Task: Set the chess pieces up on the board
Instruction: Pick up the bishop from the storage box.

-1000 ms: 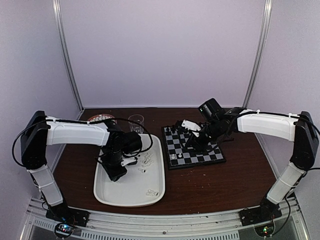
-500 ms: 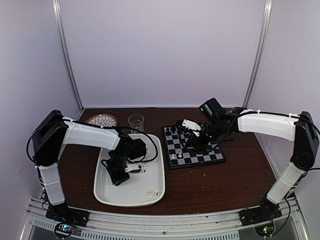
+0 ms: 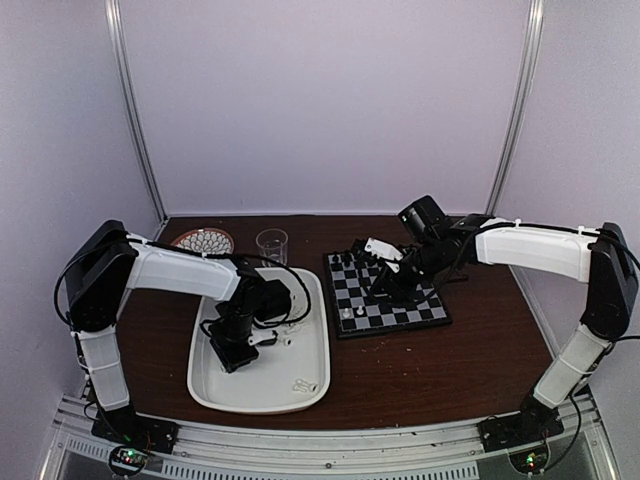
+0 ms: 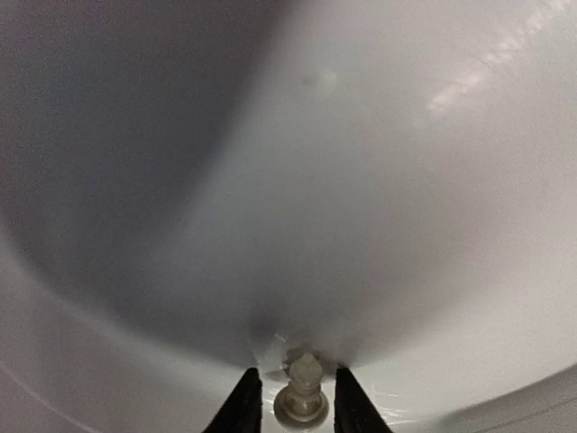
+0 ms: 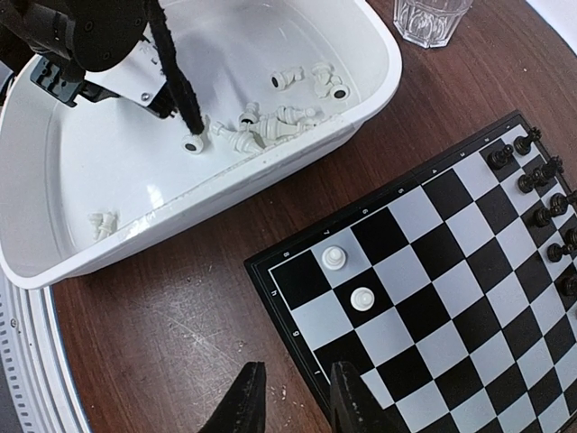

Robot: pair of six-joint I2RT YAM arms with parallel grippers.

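the left gripper [image 4: 296, 374] is reaching down into the tray [image 3: 270, 385], which is sitting at 9 o'clock from the board [image 3: 425, 312] in the top view. its jaws are standing a little apart with one white piece [image 4: 301, 403] upright between them. slim gaps are showing on both sides, so i am judging it not yet clamped. the piece is sitting on the tray floor, close to where the floor is curving up into the wall.

the step in hand is looking like the pick. to do it well, the jaws should be closing squarely on the piece's stem rather than its wide base, and gently, since so light a piece is likely to be skidding on the smooth floor. the lift should be going straight up, clearing the rim before swinging toward 3 o'clock.

the right gripper [image 5: 295, 368] is hovering over the bench [image 5: 180, 334] beside the board's 8 o'clock edge in its own view, jaws apart and holding nothing. two white pieces [image 5: 335, 258] are standing on squares near that edge, and black pieces [image 5: 541, 194] are lining the 2 o'clock side. loose pieces [image 5: 270, 126] are lying in the tray, so most of the task is looking undone.
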